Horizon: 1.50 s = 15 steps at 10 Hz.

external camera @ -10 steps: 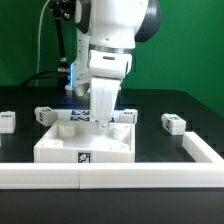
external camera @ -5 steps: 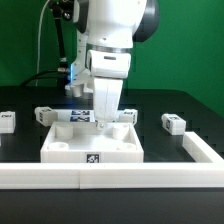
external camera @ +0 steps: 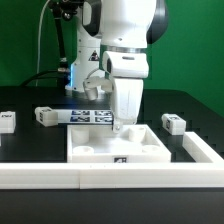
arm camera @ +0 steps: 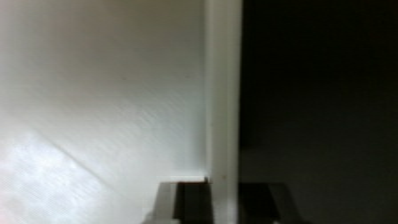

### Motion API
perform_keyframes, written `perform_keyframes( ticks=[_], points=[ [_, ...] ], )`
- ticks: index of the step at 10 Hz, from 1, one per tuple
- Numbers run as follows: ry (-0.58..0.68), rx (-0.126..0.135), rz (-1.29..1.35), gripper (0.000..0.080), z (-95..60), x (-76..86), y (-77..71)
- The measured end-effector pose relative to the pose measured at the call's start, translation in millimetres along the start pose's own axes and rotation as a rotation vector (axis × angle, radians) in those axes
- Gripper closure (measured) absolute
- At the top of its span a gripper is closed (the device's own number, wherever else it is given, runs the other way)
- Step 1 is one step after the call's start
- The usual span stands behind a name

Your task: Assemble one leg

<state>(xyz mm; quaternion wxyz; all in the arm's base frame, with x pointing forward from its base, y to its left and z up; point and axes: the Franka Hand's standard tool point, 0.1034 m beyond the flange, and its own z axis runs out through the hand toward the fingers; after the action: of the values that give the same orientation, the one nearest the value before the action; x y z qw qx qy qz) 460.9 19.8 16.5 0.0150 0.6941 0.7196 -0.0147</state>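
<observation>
My gripper (external camera: 124,126) is shut on the far rim of the large flat white piece with round recesses (external camera: 118,147), which lies on the black table. In the wrist view the dark fingers (arm camera: 185,202) stand on either side of that piece's thin rim (arm camera: 221,110). Four small white legs with tags lie loose, one hidden behind the gripper. One leg (external camera: 7,120) is at the exterior view's left edge. A second leg (external camera: 45,116) lies behind the piece to the left. A third leg (external camera: 174,123) lies just right of the piece.
The marker board (external camera: 88,116) lies behind the large piece, partly hidden by the arm. A low white wall (external camera: 50,178) runs along the front of the table and turns back along the exterior view's right (external camera: 206,151).
My gripper has slid the large white piece toward the exterior view's right and slightly forward, nearer the right-hand leg and the wall's corner. The legs have not moved.
</observation>
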Motion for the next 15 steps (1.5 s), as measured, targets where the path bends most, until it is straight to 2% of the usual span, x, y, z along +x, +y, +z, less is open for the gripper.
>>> perform_keyframes(
  ticks=[3, 5, 7, 9, 14, 15],
  points=[
    [0.007, -0.008, 0.017, 0.0742, -0.5, 19.8, 2.7],
    [0.016, -0.020, 0.021, 0.0742, -1.7, 41.9, 10.8],
    [0.017, -0.026, 0.006, 0.0742, -2.2, 54.0, 18.9],
    [0.013, -0.023, 0.016, 0.0742, -2.8, 60.2, 29.6],
    [0.010, -0.013, 0.057, 0.0742, -3.0, 63.0, 30.8],
    [0.010, -0.013, 0.058, 0.0646, -3.0, 62.8, 30.8]
  ],
)
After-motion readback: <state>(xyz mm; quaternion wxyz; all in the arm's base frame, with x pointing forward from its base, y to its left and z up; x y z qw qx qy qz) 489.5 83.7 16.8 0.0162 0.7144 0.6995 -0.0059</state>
